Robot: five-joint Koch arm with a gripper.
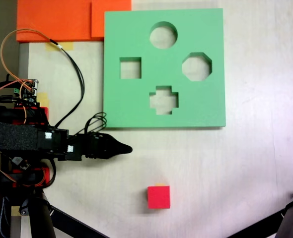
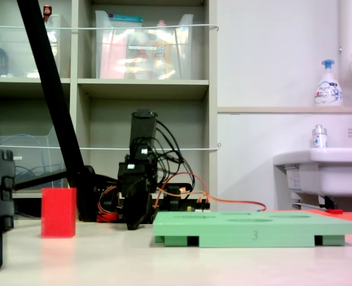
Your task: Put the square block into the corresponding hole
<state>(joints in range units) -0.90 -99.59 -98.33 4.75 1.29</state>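
Observation:
The square block [image 1: 159, 197] is a small red cube that lies on the pale table, near the bottom centre of a fixed view; it stands at the left in the low side view [image 2: 58, 212]. The green board [image 1: 136, 109] lies flat farther up, with the square hole [image 1: 130, 68] on its left side, empty. My gripper [image 1: 127, 148] hovers low just below the board's lower left corner, its black jaws drawn to a point with nothing between them. From the side, the gripper [image 2: 132, 225] points down between the block and the board [image 2: 253, 229].
The board also has round [image 1: 163, 35], octagonal [image 1: 196, 66] and cross-shaped [image 1: 163, 99] cutouts. Orange foam sheets [image 1: 57, 20] lie at the top left. A yellow tag [image 1: 161, 184] peeks out behind the block. Black tripod legs [image 1: 290, 220] cross the bottom corners. Cables [image 1: 77, 74] trail from the arm's base.

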